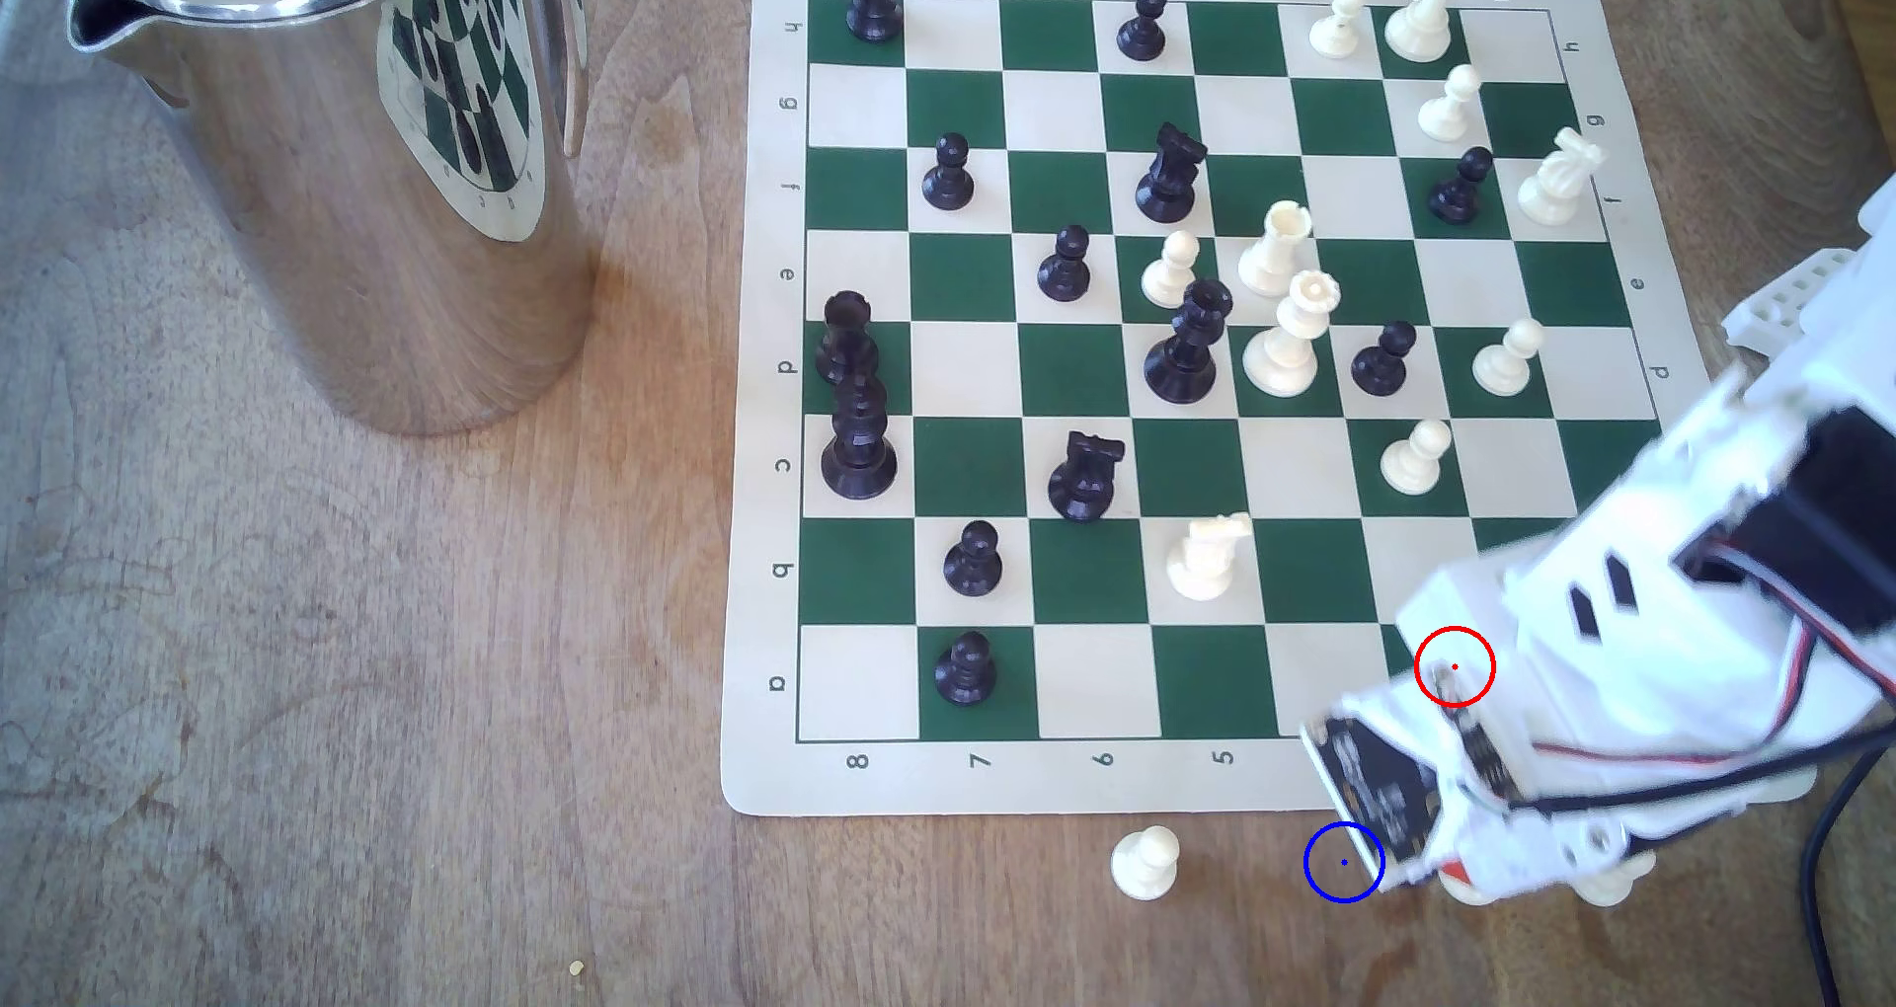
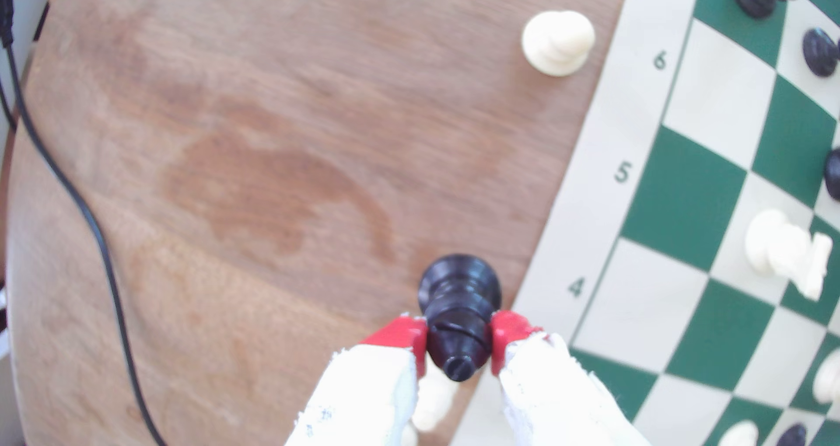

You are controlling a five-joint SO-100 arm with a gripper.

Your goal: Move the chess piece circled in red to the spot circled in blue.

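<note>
The black bishop is clamped between the two red pads of the gripper, which pinch it on the neck just under the head; it is off the board, over bare wood just beside the mat's border near the printed 4. Whether the base touches the table or hangs just above it cannot be told. Its long axis looks close to vertical: in the wrist view the head is nearest the camera and the wide ringed base points down toward the wood, so no tilt can be ruled out. In the exterior view the arm covers the bishop; the blue ring lies on the wood just off the mat's near edge, touching the gripper's dark underside. Risks, as judged: the pads hold a narrow rounded section, so the bishop could pivot or slip if the hold loosens before the base is seated; released high or tilted, it may topple and roll out of the ring. A cream pawn stands near the ring on the exterior view's left, and more cream pieces sit under the fingers, close enough for a sideways swing to knock them. The black cable lies well apart.
</note>
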